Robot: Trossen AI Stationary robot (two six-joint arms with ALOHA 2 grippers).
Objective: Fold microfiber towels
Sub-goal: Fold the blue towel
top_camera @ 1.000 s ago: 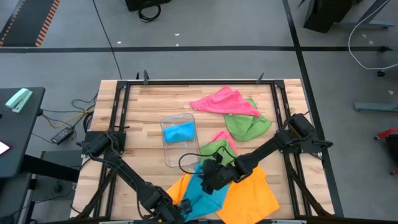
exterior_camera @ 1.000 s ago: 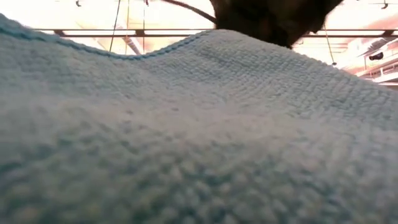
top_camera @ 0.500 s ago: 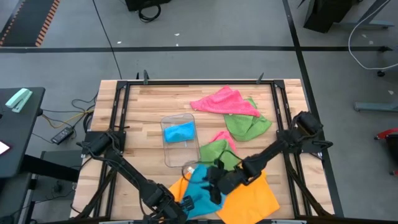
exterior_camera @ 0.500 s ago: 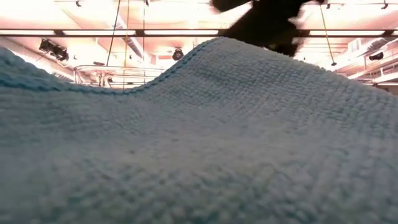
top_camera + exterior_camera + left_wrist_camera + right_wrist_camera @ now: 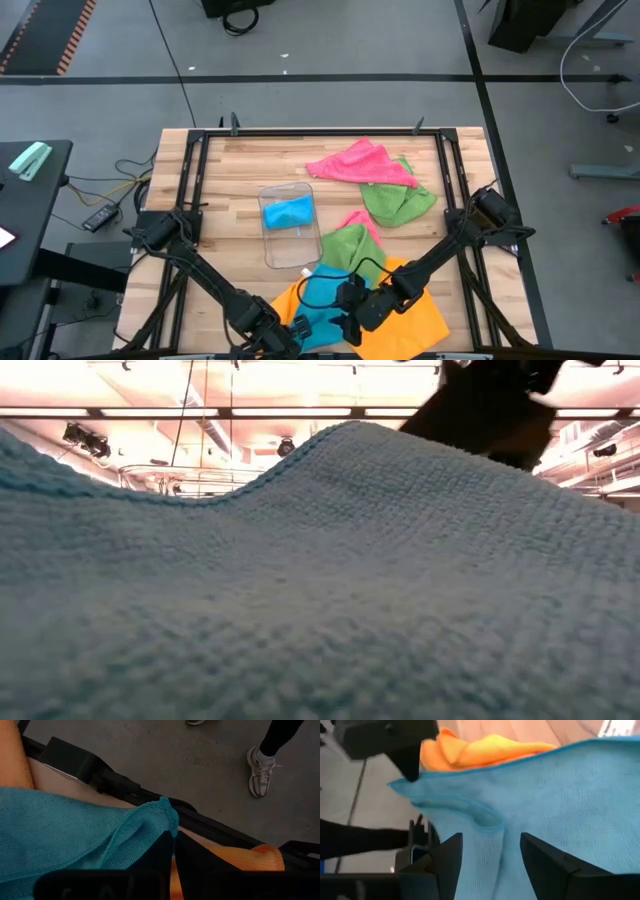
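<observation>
My left claw (image 5: 174, 862) sits at the near edge of the table, just left of centre, with its fingers pinched tight on a corner of the sky blue towel (image 5: 325, 310). I hold that corner so the cloth cannot slide off while the rest is worked. The towel lies near the front edge, on top of the orange towel (image 5: 415, 315), which spreads out to its right and peeks out on its left.

My right claw (image 5: 491, 857) hovers over the right part of the blue cloth with its fingers parted; a raised fold of blue fabric shows between them, but I have no grip on it. My guess is that it is placed there to take another edge and carry it over for the fold.

Farther back, a green towel (image 5: 345, 243) with pink beneath lies just beyond the blue one. Another pink towel (image 5: 358, 163) and green towel (image 5: 398, 203) lie toward the far right. A clear plastic tray (image 5: 272, 250) left of them holds a folded blue cloth (image 5: 288, 211), which I take to be finished work.
</observation>
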